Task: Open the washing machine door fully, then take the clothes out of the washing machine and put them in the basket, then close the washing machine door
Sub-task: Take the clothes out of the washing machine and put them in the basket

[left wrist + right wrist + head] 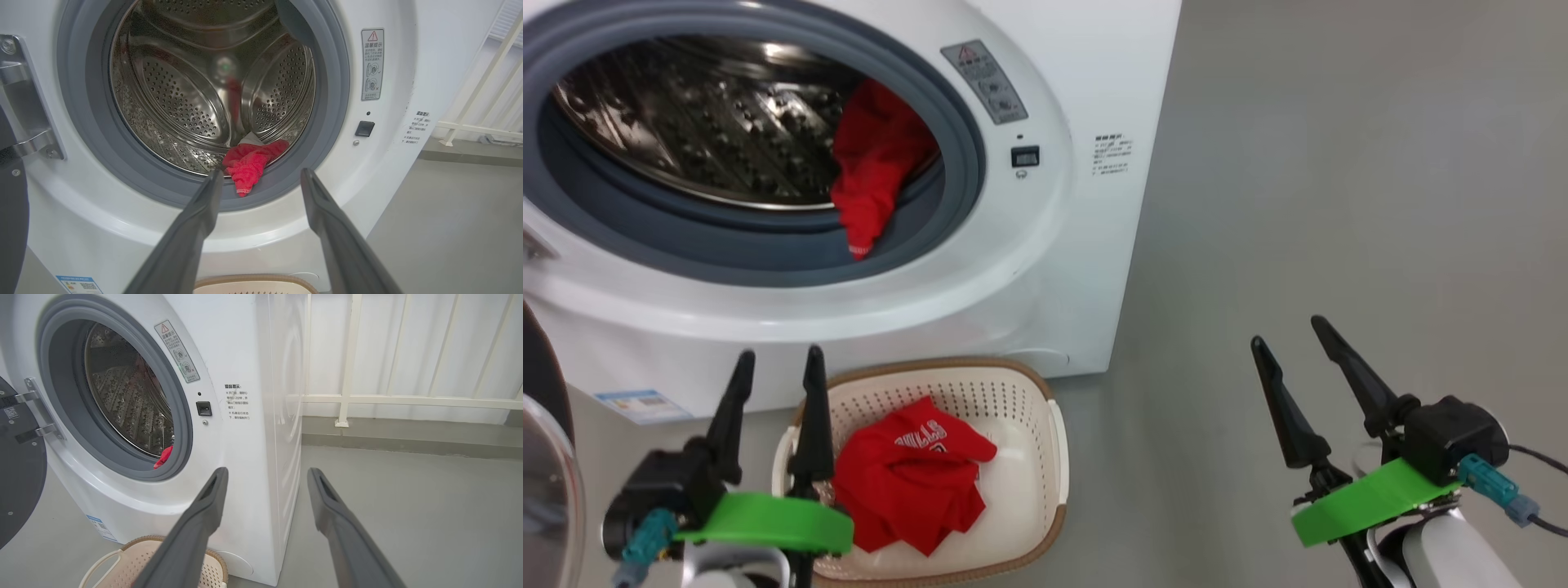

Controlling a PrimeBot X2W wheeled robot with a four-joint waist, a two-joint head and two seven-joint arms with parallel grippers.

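One bright red fabric garment (874, 163) hangs over the grey rubber ring (768, 253) at the right of the opening of the big white front-loading washing machine (1045, 269), whose round black-rimmed glass door (543, 490) stands swung open at the left. A second red garment with white lettering (915, 482) lies crumpled in the small cream perforated plastic basket with a brown rim (1021, 408), on the grey floor (1339, 204) just before the machine. The left end effector (780, 353) hovers by the basket's left edge and the right end effector (1288, 331) over the floor to the right, both with fingers spread and empty.
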